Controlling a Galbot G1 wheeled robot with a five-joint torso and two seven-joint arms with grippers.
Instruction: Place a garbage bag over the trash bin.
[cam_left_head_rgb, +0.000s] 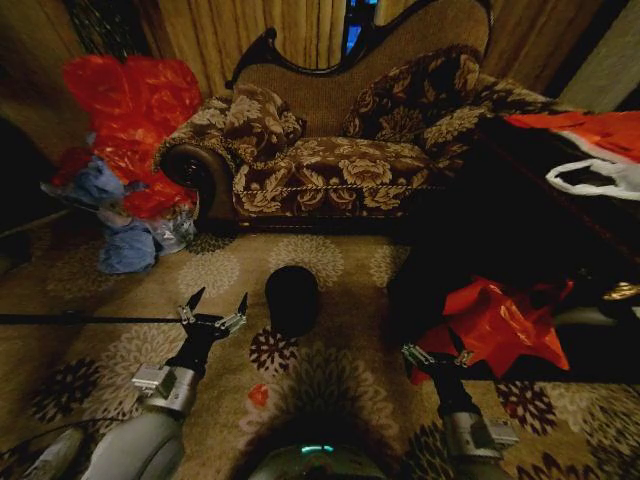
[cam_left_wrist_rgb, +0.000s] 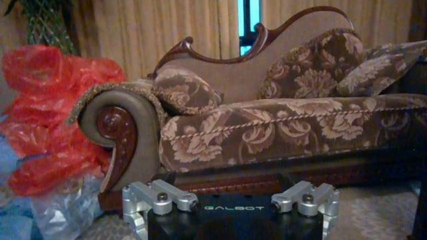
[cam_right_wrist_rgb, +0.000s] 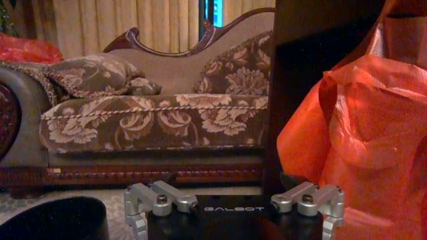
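Here the garbage bag (cam_left_head_rgb: 497, 325) hangs just beside the right tool (cam_left_head_rgb: 436, 357), whose jaws stand wide.

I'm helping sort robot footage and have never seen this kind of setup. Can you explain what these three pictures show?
A wheeled two-armed robot stands on a patterned carpet facing a floral sofa. The head camera looks down on both arms; the other two pictures come from cameras on the wrists. The left claw is open beside the small black trash bin, holding nothing. The right claw, also open, is next to the red garbage bag, which hangs off a dark low table. A bigger red plastic heap lies left of the sofa.
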